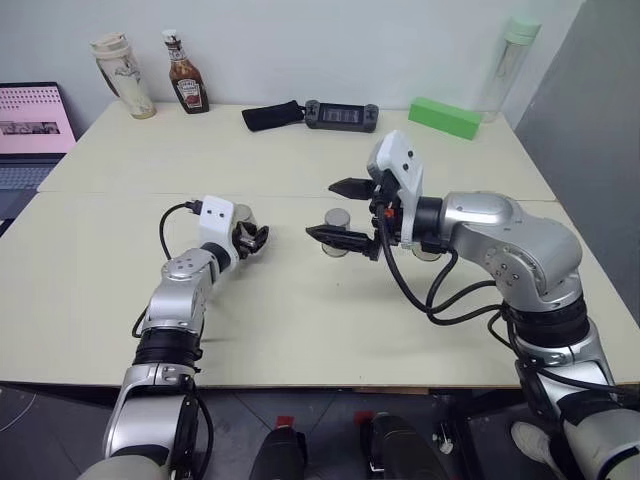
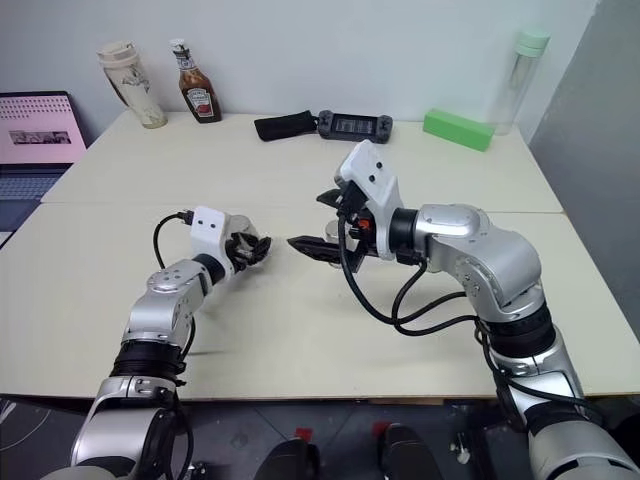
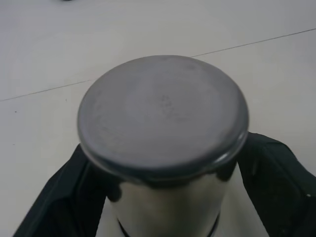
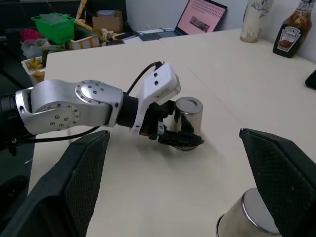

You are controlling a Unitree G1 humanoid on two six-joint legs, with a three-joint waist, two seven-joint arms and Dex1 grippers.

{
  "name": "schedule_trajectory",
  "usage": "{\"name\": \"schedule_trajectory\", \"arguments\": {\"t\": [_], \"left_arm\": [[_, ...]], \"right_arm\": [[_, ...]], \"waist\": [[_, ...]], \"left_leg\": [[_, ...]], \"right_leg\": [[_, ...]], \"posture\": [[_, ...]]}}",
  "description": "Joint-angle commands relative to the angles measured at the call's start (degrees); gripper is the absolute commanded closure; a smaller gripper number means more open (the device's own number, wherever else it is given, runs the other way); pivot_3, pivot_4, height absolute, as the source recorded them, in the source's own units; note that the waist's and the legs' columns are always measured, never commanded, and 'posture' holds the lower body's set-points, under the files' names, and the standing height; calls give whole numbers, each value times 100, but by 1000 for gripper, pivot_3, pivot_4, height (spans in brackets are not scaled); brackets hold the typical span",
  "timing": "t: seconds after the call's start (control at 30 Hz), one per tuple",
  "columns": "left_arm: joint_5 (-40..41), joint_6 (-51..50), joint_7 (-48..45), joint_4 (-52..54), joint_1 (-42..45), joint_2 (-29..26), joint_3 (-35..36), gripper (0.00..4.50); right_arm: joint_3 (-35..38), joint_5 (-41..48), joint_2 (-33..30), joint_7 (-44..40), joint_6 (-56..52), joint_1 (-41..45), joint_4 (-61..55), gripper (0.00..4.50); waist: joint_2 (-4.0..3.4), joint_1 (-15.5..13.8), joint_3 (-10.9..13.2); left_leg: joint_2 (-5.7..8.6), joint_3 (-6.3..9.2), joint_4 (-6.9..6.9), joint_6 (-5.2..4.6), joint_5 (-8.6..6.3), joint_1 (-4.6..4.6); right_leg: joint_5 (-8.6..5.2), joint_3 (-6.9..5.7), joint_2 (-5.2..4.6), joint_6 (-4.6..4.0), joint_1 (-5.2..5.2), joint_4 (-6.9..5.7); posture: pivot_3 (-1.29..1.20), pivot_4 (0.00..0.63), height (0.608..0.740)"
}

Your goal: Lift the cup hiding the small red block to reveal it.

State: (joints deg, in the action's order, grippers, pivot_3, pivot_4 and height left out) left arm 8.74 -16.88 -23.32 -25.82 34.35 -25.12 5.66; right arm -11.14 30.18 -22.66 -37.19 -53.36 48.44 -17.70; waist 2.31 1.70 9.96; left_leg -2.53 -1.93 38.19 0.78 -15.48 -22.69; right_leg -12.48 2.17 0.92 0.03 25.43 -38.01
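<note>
A steel cup [image 3: 163, 123] stands upside down on the table at the left, and my left gripper [image 1: 252, 238] is shut on its sides, one black finger [image 3: 59, 197] on each flank. The right wrist view also shows this cup [image 4: 190, 116] in that grip, resting on the tabletop. A second identical cup [image 1: 338, 218] stands upside down at the table's middle. Above it hovers my right gripper [image 1: 345, 210], open wide with nothing between its fingers. The small red block is hidden.
Along the table's far edge stand a beige travel mug [image 1: 125, 75], a ketchup bottle [image 1: 187, 75], a black pouch [image 1: 272, 115], a dark controller [image 1: 342, 115], a green box [image 1: 445, 117] and a clear bottle [image 1: 508, 65]. A laptop [image 1: 35, 125] sits off to the left.
</note>
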Motion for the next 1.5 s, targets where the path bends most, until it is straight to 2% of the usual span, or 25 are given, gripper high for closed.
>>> {"name": "schedule_trajectory", "arguments": {"t": [0.03, 0.2, 0.37, 0.53, 0.7, 0.9, 1.2, 1.23, 1.37, 1.5], "left_arm": [[9, 162, -51, 153, 31, -136, 153, 1703], [64, 130, -85, 327, 20, -207, 236, 1737], [457, -307, -226, 1065, -20, -346, 568, 1737], [1008, -1019, -478, 1735, -51, -845, 1110, 1737], [828, -1219, -251, 1710, -437, -1318, 1434, 1737], [680, -654, 391, 1359, -624, -1024, 1698, 1737], [426, -153, 846, 759, -770, -764, 1600, 1737], [454, -156, 869, 774, -800, -743, 1635, 1036], [467, -178, 828, 836, -893, -797, 1613, 191], [493, -270, 863, 850, -840, -866, 1648, 12]], "right_arm": [[-16, -84, 82, 104, 30, 52, -86, 0], [-54, -182, 120, 128, 89, 53, 23, 0], [-67, -241, 129, 80, 130, 54, 90, 0], [-143, -302, 120, 32, 171, 32, 155, 0], [-198, -333, 185, 20, 201, 30, 278, 0], [-240, -444, 246, 7, 281, 68, 451, 0], [-272, -490, 273, -36, 291, 60, 436, 0], [-271, -484, 271, -35, 280, 49, 417, 0], [-276, -480, 266, -47, 280, 43, 411, 0], [-285, -495, 284, -60, 310, 71, 485, 0]], "waist": [[0, 4, 0], [0, -1, 0], [0, 0, 0], [0, 13, 0], [-1, 35, 1], [0, -27, 0], [5, -10, -2], [5, -8, -2], [5, -3, -2], [5, -3, -2]], "left_leg": [[-1, 0, 0, 0, 0, 0], [0, 1, 0, 0, 0, -1], [0, 2, -1, 0, 0, -4], [-4, 2, -1, 0, 0, -2], [-12, 2, -3, 0, 0, 1], [-6, 4, -1, 1, 0, -2], [-4, 5, 2, 0, 0, -10], [-7, 6, 1, 1, 0, -10], [-8, 6, 0, 0, 0, -7], [-7, 5, 1, 1, 0, -7]], "right_leg": [[0, 0, 0, 0, 0, 0], [0, -2, 0, 0, 0, 2], [0, -2, 0, 0, 1, 3], [0, 0, -2, 0, 4, 1], [-1, -1, 0, 1, 5, 1], [-1, -7, -3, -1, 4, 2], [0, -9, -12, -1, 5, 5], [0, -9, -12, -1, 6, 5], [0, -9, -11, -1, 7, 2], [0, -9, -11, -1, 6, 2]], "posture": [[0, 150, 740], [0, 150, 740], [0, 150, 740], [0, 150, 740], [0, 150, 740], [0, 150, 740], [0, 150, 740], [0, 150, 740], [0, 150, 740], [0, 150, 740]]}}
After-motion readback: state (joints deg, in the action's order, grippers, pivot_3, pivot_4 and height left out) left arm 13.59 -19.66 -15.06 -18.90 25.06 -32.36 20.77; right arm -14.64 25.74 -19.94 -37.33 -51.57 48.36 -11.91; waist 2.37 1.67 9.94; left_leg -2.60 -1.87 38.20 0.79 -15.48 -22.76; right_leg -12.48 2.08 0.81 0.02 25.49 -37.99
